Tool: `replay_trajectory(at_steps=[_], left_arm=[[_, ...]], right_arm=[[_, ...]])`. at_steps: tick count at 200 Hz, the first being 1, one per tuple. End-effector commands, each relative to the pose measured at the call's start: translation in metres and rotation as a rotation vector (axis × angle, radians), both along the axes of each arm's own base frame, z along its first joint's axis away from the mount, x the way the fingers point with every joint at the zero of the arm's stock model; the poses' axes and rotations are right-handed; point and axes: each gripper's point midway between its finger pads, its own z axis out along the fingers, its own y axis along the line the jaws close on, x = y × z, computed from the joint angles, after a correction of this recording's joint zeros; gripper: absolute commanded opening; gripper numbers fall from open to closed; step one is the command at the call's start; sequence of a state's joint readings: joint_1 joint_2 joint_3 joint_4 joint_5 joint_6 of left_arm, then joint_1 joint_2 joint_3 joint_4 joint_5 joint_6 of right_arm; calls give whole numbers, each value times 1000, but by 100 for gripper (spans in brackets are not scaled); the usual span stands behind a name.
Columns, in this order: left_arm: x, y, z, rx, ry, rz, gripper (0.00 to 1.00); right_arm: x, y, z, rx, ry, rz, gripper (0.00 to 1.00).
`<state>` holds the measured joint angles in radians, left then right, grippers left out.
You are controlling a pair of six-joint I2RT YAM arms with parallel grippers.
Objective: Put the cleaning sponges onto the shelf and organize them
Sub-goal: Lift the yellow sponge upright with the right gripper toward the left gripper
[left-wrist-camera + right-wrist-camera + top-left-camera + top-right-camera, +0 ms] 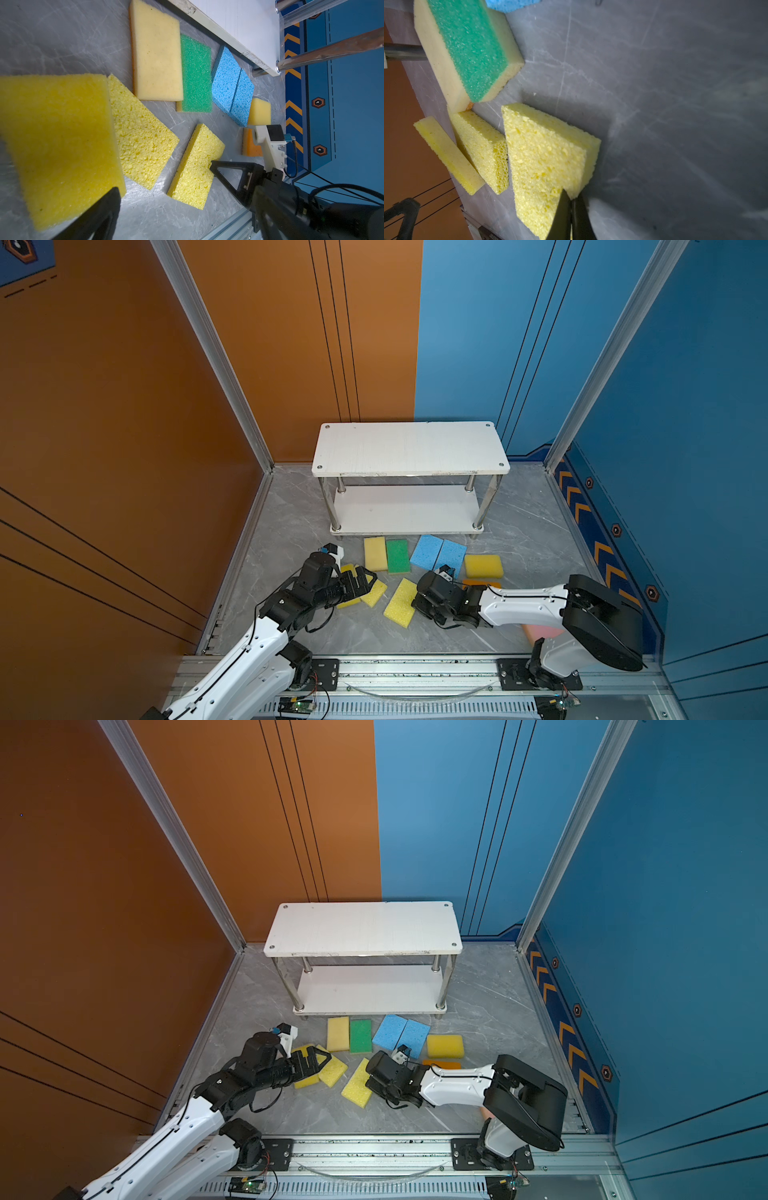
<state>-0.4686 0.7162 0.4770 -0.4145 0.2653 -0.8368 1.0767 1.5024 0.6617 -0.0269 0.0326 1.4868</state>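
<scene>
Right claw [572, 198] pinched tight on yellow sponge [546, 158] edge; left claw [368, 578] spread wide, empty.

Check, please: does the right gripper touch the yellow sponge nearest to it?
Touching. The right wrist view shows the right gripper shut on an edge of the yellow sponge, with the foam squeezed between its jaws.

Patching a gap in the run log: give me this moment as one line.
right hand: shut on middle yellow sponge | left hand: open, over left yellow sponge | shelf: no sponges on it
</scene>
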Motion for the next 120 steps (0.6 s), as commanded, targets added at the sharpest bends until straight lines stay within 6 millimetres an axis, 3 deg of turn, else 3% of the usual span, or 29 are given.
replay_trajectory(at_steps=[1, 80, 120], left_arm=[[-1, -4, 11, -24, -8, -36, 100], [8, -31, 66, -131, -82, -184, 100], [15, -59, 104, -355, -157, -276, 99]], right_arm=[[10, -18, 31, -98, -97, 70, 0], [46, -54, 138, -154, -294, 399, 0], [51, -54, 167, -12, -311, 566, 0]])
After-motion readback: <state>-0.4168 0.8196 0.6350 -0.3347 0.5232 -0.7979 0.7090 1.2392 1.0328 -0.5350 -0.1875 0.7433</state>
